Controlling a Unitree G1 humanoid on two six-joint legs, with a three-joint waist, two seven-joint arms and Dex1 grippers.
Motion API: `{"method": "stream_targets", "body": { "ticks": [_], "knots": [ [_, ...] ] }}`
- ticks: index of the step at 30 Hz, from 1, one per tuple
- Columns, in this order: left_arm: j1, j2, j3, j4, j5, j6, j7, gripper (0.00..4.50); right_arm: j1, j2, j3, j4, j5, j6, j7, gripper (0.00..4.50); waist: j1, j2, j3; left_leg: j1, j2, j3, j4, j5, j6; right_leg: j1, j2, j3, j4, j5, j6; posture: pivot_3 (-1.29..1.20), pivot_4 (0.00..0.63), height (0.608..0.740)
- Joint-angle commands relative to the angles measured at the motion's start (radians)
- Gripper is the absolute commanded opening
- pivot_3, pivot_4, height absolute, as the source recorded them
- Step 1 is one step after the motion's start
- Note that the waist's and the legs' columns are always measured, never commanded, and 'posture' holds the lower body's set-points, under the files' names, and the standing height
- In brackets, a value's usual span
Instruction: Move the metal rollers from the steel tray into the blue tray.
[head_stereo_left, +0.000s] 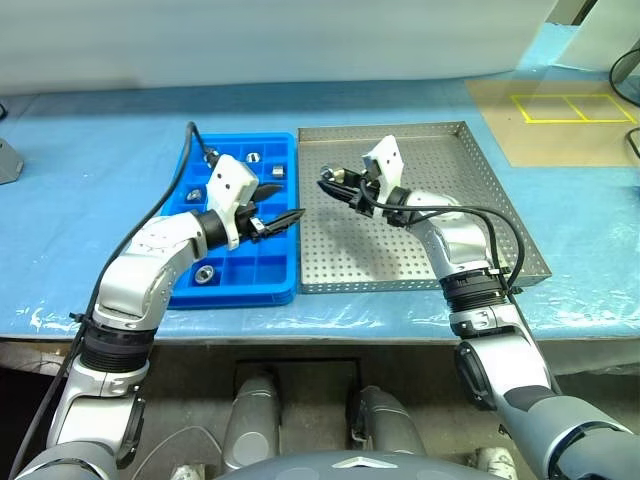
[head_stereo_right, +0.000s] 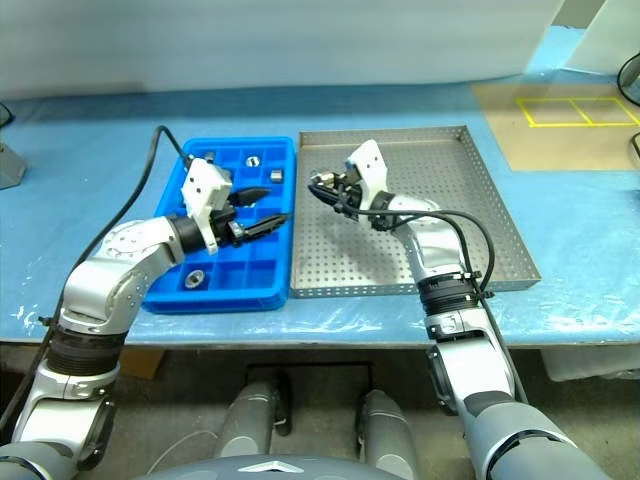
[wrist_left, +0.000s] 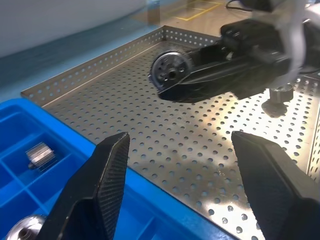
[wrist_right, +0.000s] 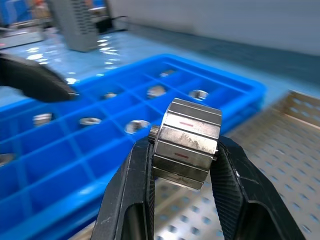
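My right gripper (head_stereo_left: 328, 182) is shut on one metal roller (wrist_right: 187, 142), a faceted silvery cylinder pinched between both fingers. It hovers above the left part of the steel tray (head_stereo_left: 400, 260), close to the blue tray (head_stereo_left: 235, 295). The left wrist view shows that same roller (wrist_left: 170, 72) end-on in the black fingers. My left gripper (head_stereo_left: 285, 203) is open and holds nothing, pointing right over the blue tray's right edge. Several rollers lie in the blue tray's compartments, among them one near the front (head_stereo_left: 204, 273) and one at the back (head_stereo_left: 253, 157).
A tan mat with yellow taped rectangles (head_stereo_left: 560, 110) lies at the back right on the light-blue table cover. A grey object (head_stereo_left: 8, 160) sits at the far left edge. The two trays stand side by side, touching. A black cable (head_stereo_left: 190, 140) runs from my left wrist.
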Motion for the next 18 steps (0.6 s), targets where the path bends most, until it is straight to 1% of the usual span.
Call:
{"method": "stream_targets", "body": {
  "ticks": [1,4,8,11,15,18],
  "knots": [
    [0.056,0.052,0.075,-0.098,-0.037,0.012,-0.012,3.43,0.01,-0.019,0.064,-0.1,0.025,0.032,0.084,1.14,0.002,0.0,0.0,0.0,0.0,0.0,-0.001,0.0,0.0,0.0,0.0,0.0,0.0,0.0,0.0,0.11,0.15,0.74],
    [0.149,0.12,0.105,-0.185,-0.045,0.01,-0.038,3.43,0.008,-0.015,0.103,-0.048,-0.006,0.0,0.098,1.14,0.007,0.0,0.0,0.001,0.0,0.0,-0.002,0.0,0.0,0.0,0.0,0.0,-0.001,0.0,0.0,0.16,0.15,0.74],
    [0.251,0.167,0.197,-0.273,-0.08,0.046,-0.015,3.43,-0.021,0.035,0.138,0.042,-0.028,-0.04,0.097,1.14,0.012,0.0,0.0,0.0,-0.001,0.0,-0.003,0.0,-0.001,0.0,0.0,0.0,-0.001,0.0,0.0,0.22,0.15,0.74],
    [0.305,0.182,0.244,-0.305,-0.091,0.06,0.004,3.43,-0.04,0.071,0.145,0.099,-0.039,-0.072,0.097,1.14,0.016,0.0,0.0,0.001,-0.001,0.0,-0.004,0.001,-0.002,0.0,0.0,0.0,-0.001,0.0,0.0,0.25,0.15,0.74],
    [0.399,0.18,0.33,-0.356,-0.105,0.084,0.049,3.43,-0.093,0.156,0.147,0.23,-0.055,-0.141,0.079,1.14,0.023,0.0,0.0,0.003,-0.001,0.0,-0.006,0.001,-0.002,0.0,0.0,0.0,-0.001,-0.001,-0.001,0.32,0.15,0.74],
    [0.428,0.192,0.384,-0.352,-0.106,0.084,0.066,3.43,-0.121,0.202,0.148,0.291,-0.071,-0.185,0.063,1.14,0.037,0.0,0.0,0.003,0.0,-0.001,-0.007,0.001,-0.003,-0.001,0.0,-0.001,-0.001,-0.002,-0.003,0.34,0.15,0.74]
  ]
}}
